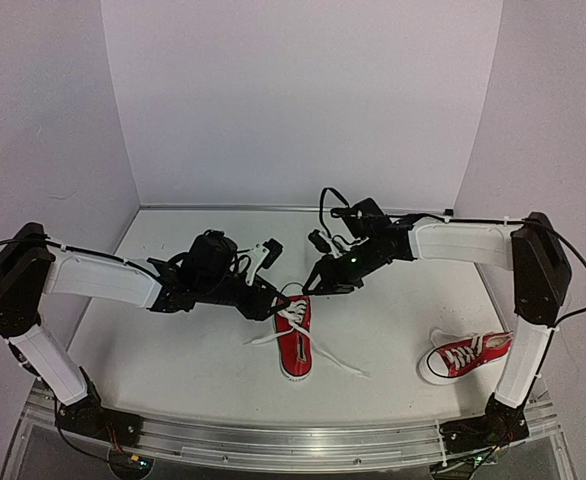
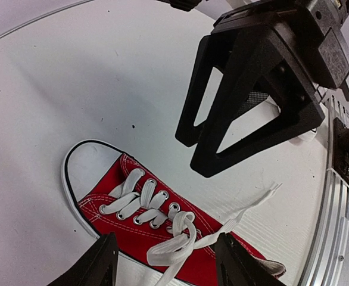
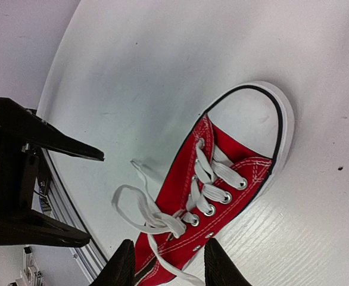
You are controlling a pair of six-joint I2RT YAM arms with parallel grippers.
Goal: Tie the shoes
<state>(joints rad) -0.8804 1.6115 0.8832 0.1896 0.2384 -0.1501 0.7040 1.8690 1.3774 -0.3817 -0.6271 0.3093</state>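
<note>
At the middle of the desk (image 1: 173, 350) one shoe (image 1: 295, 345) lies lengthwise from near edge to far, toe away from the arm bases. Its laces (image 2: 174, 235) are loose. The left hand (image 2: 165, 257) and right hand (image 3: 170, 262) hover equally near over the laces. Both are half open and empty. The second shoe (image 1: 465, 355) lies beside the right base.

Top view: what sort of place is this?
Probably a robotics lab bench: left arm and right arm bolted to a metal rail, plain white backdrop walls, only a centre sneaker and a second sneaker on the table.
</note>
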